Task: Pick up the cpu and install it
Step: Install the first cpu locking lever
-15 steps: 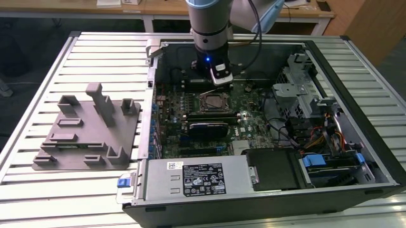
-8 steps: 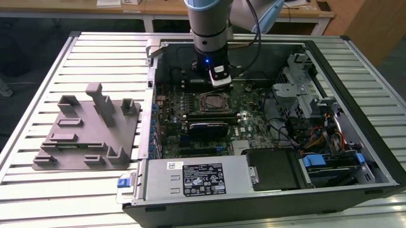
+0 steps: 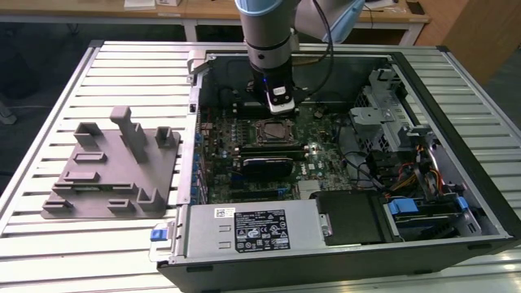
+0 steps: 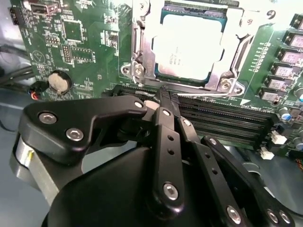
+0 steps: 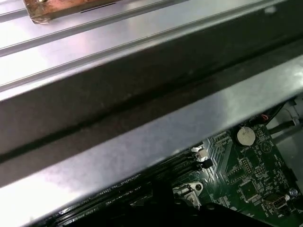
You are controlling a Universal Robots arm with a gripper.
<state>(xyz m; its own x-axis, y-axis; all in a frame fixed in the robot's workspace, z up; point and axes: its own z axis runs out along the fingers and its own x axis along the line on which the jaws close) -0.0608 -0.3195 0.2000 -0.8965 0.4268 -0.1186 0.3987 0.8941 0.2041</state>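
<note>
Upright arm [image 3: 269,36] holds its closed, empty gripper [image 4: 165,97] near the seated cpu [image 4: 188,47]

Setting: robotics lab or workshop. Slatted aluminium bench [image 3: 122,73]; opened computer case [image 3: 342,268] (motherboard [image 3: 324,157] exposed); grey fixture tray [image 3: 97,186]; wooden desks [image 3: 211,9] behind.

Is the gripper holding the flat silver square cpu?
No, the cpu lies in the metal-framed socket, apart from the shut gripper.

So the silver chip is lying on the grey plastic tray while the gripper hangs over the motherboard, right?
Not on the tray: the second wrist view shows the cpu lying in the metal-framed socket. The gripper does hang over the motherboard.
</note>
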